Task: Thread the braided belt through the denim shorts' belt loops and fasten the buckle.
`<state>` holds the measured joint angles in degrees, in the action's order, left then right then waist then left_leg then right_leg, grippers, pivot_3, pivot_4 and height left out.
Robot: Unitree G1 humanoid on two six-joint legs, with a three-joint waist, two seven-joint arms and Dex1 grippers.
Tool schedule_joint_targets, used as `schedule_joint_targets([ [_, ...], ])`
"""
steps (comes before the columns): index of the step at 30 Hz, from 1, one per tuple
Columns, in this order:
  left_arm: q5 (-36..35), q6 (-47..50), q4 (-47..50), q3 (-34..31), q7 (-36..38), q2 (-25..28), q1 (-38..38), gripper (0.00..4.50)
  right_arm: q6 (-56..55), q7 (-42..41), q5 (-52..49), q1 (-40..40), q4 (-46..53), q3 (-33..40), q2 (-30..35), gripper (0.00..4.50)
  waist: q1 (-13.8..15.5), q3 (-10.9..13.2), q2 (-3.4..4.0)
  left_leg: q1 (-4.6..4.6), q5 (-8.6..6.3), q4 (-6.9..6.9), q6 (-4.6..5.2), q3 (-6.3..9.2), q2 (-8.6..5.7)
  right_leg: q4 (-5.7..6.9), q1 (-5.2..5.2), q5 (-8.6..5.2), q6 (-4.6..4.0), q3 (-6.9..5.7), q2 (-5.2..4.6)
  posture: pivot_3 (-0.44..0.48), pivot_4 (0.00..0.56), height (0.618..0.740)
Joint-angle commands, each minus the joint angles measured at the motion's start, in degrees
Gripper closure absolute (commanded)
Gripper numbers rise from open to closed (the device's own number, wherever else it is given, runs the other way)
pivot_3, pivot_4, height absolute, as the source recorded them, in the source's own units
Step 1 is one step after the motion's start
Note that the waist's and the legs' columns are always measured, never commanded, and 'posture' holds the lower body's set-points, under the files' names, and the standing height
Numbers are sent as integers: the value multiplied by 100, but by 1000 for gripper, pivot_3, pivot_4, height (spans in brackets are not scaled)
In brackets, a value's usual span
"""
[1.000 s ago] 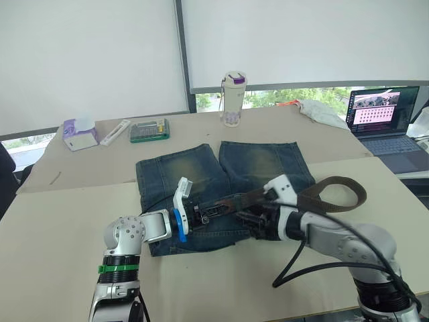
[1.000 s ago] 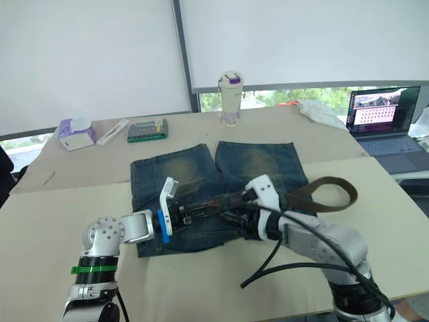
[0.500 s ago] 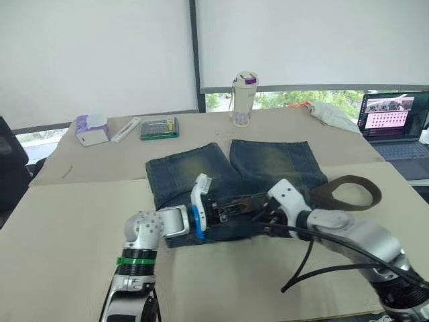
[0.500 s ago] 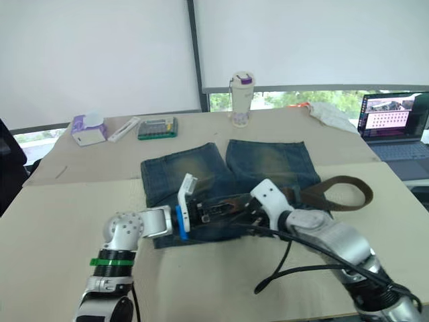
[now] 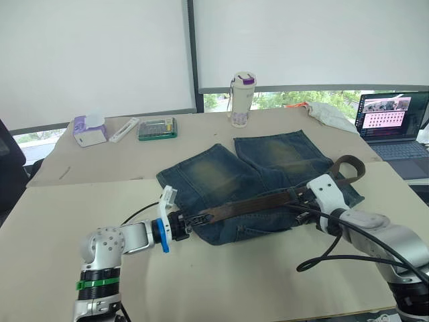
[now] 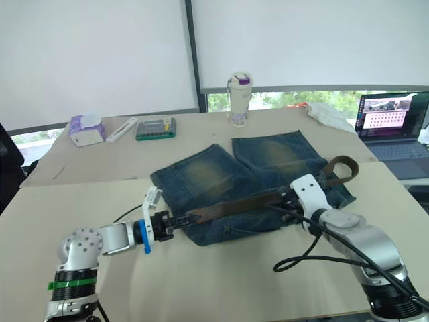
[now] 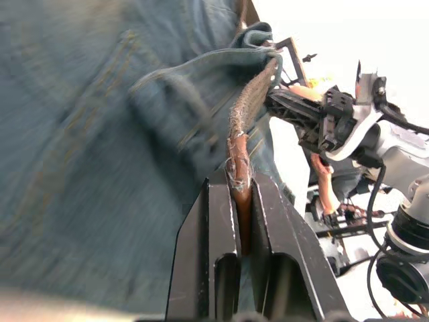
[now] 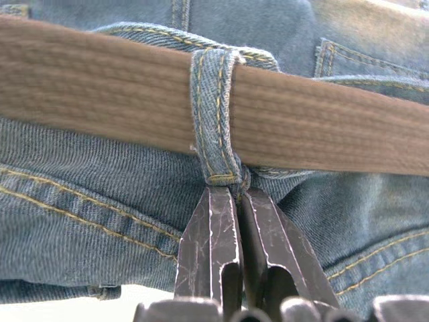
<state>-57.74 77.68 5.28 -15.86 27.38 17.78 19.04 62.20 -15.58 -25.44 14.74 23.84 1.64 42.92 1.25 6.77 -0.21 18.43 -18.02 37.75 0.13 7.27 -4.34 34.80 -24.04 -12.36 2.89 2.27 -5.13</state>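
Note:
The denim shorts lie skewed on the table, legs toward the far side. The braided belt runs taut along the waistband, and its far end curls into a loop at the right. My left gripper is shut on the belt's worn reddish tip, over the left edge of the shorts. My right gripper is shut on denim at the foot of one of the belt loops, and the belt passes through that loop. I cannot make out the buckle.
A bottle with a purple lid, a green box, a white stick and a tissue box stand at the back. A laptop and a white cloth are at the right. A black cable trails from my right arm.
My left gripper has drawn the belt tip leftward, to the left edge of the shorts. The belt's right loop has shrunk and the shorts have swung askew. My right gripper has shut and sits farther right.

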Motion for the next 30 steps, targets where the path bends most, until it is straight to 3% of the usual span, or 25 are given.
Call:
schedule_joint_targets([
  [1, -360, 74, 55, -421, -73, 78, 46, 4500, 105, 114, 204, -109, 170, 394, 68, 4479, 6, 0, 0, 0, 0, 0, 0, 2, 0, 1, 0, 0, 0, -2, 0, 0, 150, 740],
  [3, -438, 92, 15, -452, -62, 76, 68, 4500, 87, -521, -208, -410, 505, 512, 323, 4479, 30, -1, 2, 1, 0, -1, 0, 2, -1, 0, 0, 0, 0, -2, -2, 0, 150, 740],
  [6, -571, 57, -74, -392, -11, -26, 234, 4500, 390, -1434, -1563, -842, 1205, 1707, 269, 3503, 31, 2, -2, 2, 0, -1, 0, 7, -2, -4, 1, -2, 2, -8, -1, 0, 150, 740],
  [9, -754, 60, -205, -391, 15, -204, 415, 4500, 767, -1776, -2929, -1125, 1576, 2741, 185, 2422, 22, 8, -11, 2, -3, -2, 5, 5, 2, -5, 5, -1, 1, -5, 1, 0, 150, 740],
  [12, -829, 48, -279, -302, 43, -330, 518, 4500, 939, -1322, -3861, -930, 1734, 2763, -104, 1455, -28, 15, -23, -9, -28, -3, 47, 5, 7, -4, 17, -1, 1, -7, 5, 0, 150, 740],
  [16, -882, -26, -424, -162, 89, -552, 744, 4500, 882, -239, -4201, -311, 1522, 2009, -940, 1455, -74, 15, -23, -8, -16, -14, 24, -2, 15, 1, 0, 0, -3, 3, 8, 0, 150, 740],
  [20, -941, -64, -449, -4, 160, -689, 906, 4500, 695, 343, -3984, 48, 1042, 1333, -1740, 1455, -49, 5, -8, -3, 2, -16, -6, -5, 13, 2, -6, 0, -4, 7, 5, 0, 150, 740],
  [24, -1004, -38, -401, 48, 242, -667, 934, 4500, 400, 720, -4317, 247, 668, 1345, -2370, 1455, -49, 3, -4, -2, 2, -15, -4, -2, 6, 5, -9, 0, -4, 7, 0, 0, 150, 740],
  [30, -1087, -12, -358, 27, 235, -601, 928, 4500, 188, 904, -4723, 320, 388, 1368, -2520, 1455, -69, 1, -1, -4, 2, -16, -4, 0, 7, 7, -10, 1, -5, 5, 4, 0, 150, 740],
])
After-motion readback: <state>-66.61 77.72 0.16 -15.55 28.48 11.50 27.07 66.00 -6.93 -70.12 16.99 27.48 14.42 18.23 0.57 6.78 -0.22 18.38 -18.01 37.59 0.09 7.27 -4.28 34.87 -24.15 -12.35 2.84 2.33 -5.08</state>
